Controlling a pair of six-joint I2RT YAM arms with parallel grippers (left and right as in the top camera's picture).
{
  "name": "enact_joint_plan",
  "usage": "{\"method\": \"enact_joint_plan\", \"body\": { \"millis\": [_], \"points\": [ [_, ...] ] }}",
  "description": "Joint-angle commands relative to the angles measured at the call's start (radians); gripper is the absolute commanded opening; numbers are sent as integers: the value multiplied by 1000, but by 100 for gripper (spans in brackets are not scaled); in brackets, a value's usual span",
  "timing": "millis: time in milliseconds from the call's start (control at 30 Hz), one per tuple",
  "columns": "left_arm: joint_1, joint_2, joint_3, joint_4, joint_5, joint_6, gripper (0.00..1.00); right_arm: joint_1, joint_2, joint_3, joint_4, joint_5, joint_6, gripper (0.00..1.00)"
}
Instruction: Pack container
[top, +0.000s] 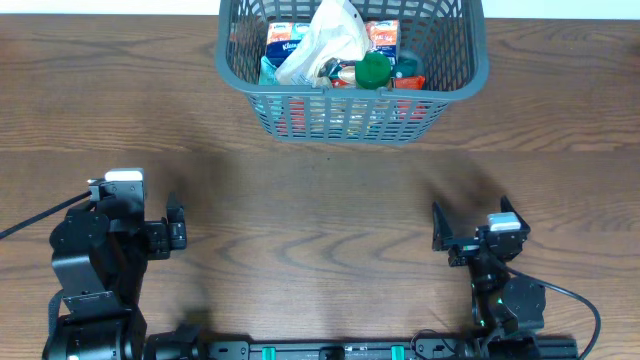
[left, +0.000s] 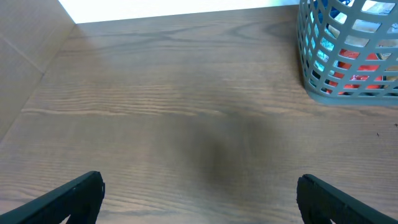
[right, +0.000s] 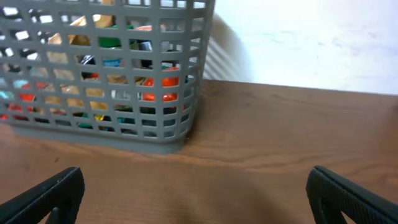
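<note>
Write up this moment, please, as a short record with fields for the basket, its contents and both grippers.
container: dark grey slotted basket, upright at the far middle of the table
contents: tissue packs, white bag, green cap, red and orange packaging behind the slots
left gripper: open, holding nothing, near side, apart from the basket
right gripper: open, holding nothing, near side, apart from the basket

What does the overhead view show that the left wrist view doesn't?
Only overhead: both arms, the right gripper, and what fills the grey basket seen from above: a Kleenex pack, a white plastic bag, a green cap. Only left wrist: a tan panel along the table's left side. Both: the basket, the wooden table, the open left gripper.
</note>
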Motion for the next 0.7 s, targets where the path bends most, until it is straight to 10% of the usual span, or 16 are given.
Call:
{"method": "enact_joint_plan", "body": {
  "millis": [0, 667],
  "points": [
    [-4, -1, 1, 4, 10, 13, 99, -7, -10, -8, -3, -27, -89, 99],
    [-4, -1, 1, 4, 10, 13, 99, -6, -10, -8, -3, -26, -92, 99]
  ]
}}
